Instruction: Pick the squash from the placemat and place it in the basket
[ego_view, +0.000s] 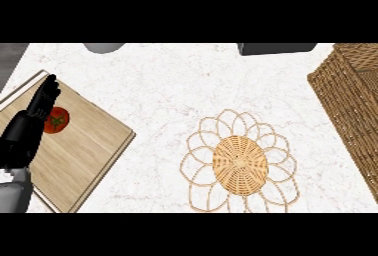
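nearest you, your left hand (26, 132) showed at the lower left, fingers straight and relaxed, holding nothing, lying over a wooden cutting board (92, 145). touching or just beside those fingers, and partly hidden by them, sat a red tomato (60, 120). your right hand did not show at all. further right lay the woven placemat (240, 165) with its looped rim. no squash was visible on it or anywhere else on the counter (162, 85), so i could not tell where it was. the wicker basket (347, 95) stood at the right edge, well apart from the hand. at the far edge sat a rounded grey shape (103, 47) and a darker grey block (277, 48). the risk, as i judged it: with the hand by the tomato, you might close on the wrong item and carry that to the basket, or nudge it off the board.
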